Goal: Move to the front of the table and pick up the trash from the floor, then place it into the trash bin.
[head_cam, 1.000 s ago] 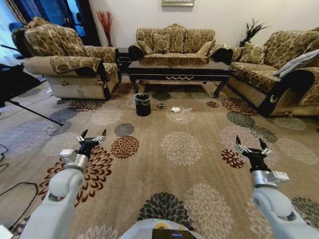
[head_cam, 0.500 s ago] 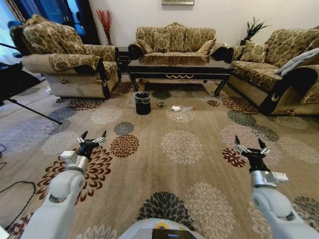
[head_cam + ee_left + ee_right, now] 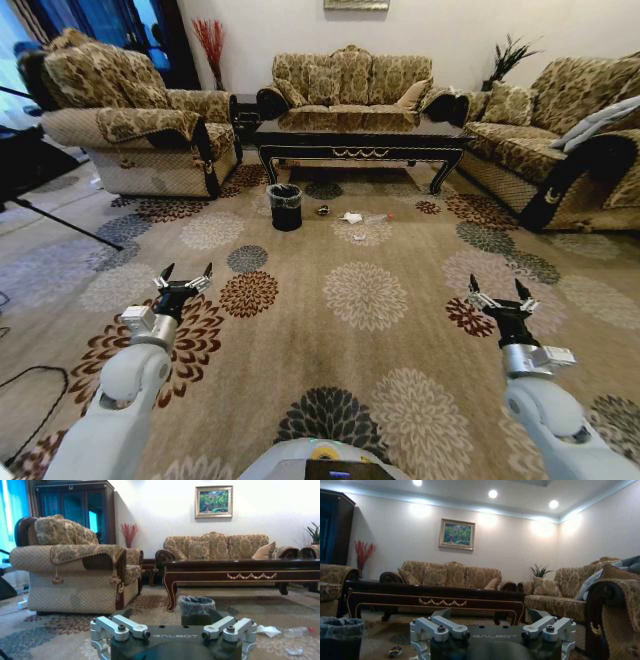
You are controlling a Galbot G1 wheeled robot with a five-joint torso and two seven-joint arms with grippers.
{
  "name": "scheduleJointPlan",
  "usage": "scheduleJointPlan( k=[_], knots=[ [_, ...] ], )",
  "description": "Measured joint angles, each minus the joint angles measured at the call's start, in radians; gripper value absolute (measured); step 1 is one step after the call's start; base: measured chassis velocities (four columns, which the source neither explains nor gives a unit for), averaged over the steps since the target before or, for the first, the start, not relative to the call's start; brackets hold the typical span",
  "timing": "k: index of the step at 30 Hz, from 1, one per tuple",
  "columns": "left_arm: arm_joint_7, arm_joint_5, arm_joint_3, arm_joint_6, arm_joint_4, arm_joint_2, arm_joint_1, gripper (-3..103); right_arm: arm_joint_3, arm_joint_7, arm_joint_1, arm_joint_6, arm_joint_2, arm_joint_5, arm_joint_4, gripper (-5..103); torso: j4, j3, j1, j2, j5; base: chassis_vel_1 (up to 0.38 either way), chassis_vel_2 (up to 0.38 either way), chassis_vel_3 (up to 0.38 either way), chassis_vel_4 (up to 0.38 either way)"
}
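Two hands show in the head view, both well above the floor [image 3: 400,340] and near the robot: the left hand [image 3: 183,277] on the left and the right hand [image 3: 497,292] on the right. Each has its two fingers spread wide apart with nothing between them.

One counter [image 3: 360,135] stands far ahead, a long dark glossy piece with a gold ornament on its front apron. One trash bin [image 3: 285,207], black and lined with a greyish bag, stands on the carpet just before the counter's left front leg.

Four bits of trash lie on the floor to the right of the bin, in front of the counter: one small dark piece [image 3: 323,211] nearest the bin, one crumpled white paper [image 3: 351,218] beside it, one clear bottle [image 3: 377,217] with a red cap farther right, and one tiny white scrap [image 3: 359,237] a little nearer the robot.

All of the trash lies well apart from both hands, ahead of them and roughly between their two lines, somewhat closer to the left hand's side. In the left wrist view the bin [image 3: 196,609] rises just beyond that hand, with the paper [image 3: 268,630], bottle [image 3: 297,632] and scrap [image 3: 293,651] off to one side.
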Motion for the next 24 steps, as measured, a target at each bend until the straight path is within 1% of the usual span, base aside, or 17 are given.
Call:
scheduleJointPlan(
  k=[4,9,15,17,19,23,24],
  knots=[
    [0.001,-0.001,-0.003,-0.001,-0.001,0.000,0.002,100,-0.004,0.000,0.004,0.000,0.004,-0.002,-0.003,100,0.0001,0.001,0.000,0.001,0.0001,-0.199,0.199,0.225,-0.209],
    [0.004,-0.003,-0.008,-0.002,-0.005,0.002,0.005,100,-0.008,0.000,0.006,0.000,0.009,-0.006,-0.006,100,0.0001,0.003,0.001,0.003,-0.0003,-0.287,0.251,0.273,-0.266],
    [0.009,-0.003,-0.011,-0.005,-0.006,0.003,0.008,100,-0.013,0.000,0.013,0.000,0.014,-0.010,-0.012,100,0.0001,0.004,0.001,0.004,-0.0003,-0.337,0.311,0.323,-0.308],
    [0.010,-0.004,-0.013,-0.006,-0.007,0.003,0.009,100,-0.015,0.000,0.016,0.001,0.016,-0.012,-0.017,100,0.0001,0.004,0.002,0.005,0.0005,-0.354,0.343,0.354,-0.332],
    [0.010,-0.004,-0.013,-0.007,-0.008,0.004,0.010,100,-0.018,0.000,0.018,0.005,0.021,-0.019,-0.024,100,0.0001,0.004,0.001,0.006,-0.0002,-0.373,0.364,0.384,-0.356],
    [0.010,-0.005,-0.014,-0.008,-0.011,0.004,0.011,100,-0.024,0.000,0.021,0.008,0.026,-0.026,-0.030,100,0.0002,0.005,0.001,0.006,0.0003,-0.369,0.360,0.378,-0.376],
    [0.010,-0.005,-0.014,-0.008,-0.012,0.004,0.011,100,-0.025,0.000,0.022,0.009,0.027,-0.027,-0.030,100,0.0000,0.005,0.001,0.007,-0.0003,-0.408,0.362,0.326,-0.398]
  ],
)
